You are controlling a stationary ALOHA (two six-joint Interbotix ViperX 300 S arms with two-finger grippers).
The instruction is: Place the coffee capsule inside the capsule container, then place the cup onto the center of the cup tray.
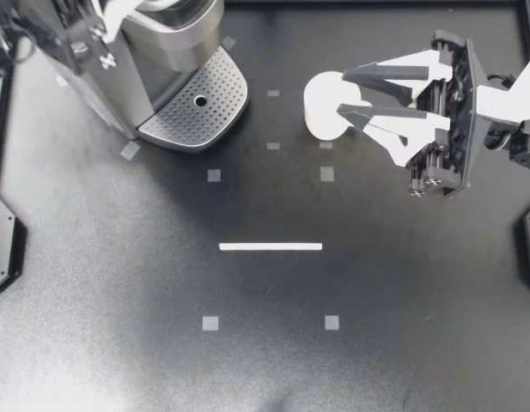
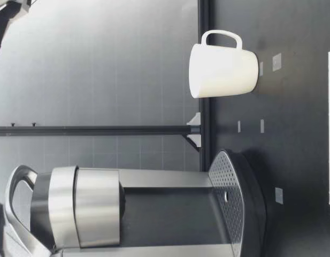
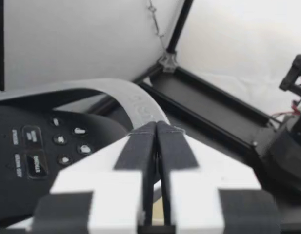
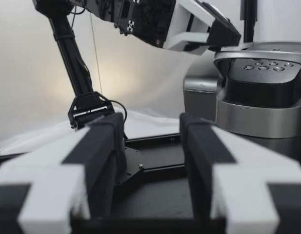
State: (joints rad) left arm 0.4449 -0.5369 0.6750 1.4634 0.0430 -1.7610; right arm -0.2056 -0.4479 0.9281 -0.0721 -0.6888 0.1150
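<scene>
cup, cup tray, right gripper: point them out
cup point(image 2: 223, 70): low view, side wall.
cup tray point(image 1: 191, 120): top view, perforated plate.
right gripper point(image 1: 342, 93): top view, midway between fingertips.

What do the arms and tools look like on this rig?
Matching pair. The right tool has two white tapered fingers with black pads on the inner faces, on a black body with silver screws. The left tool is built the same. The left arm is black, with a thin cable beside it.
</scene>
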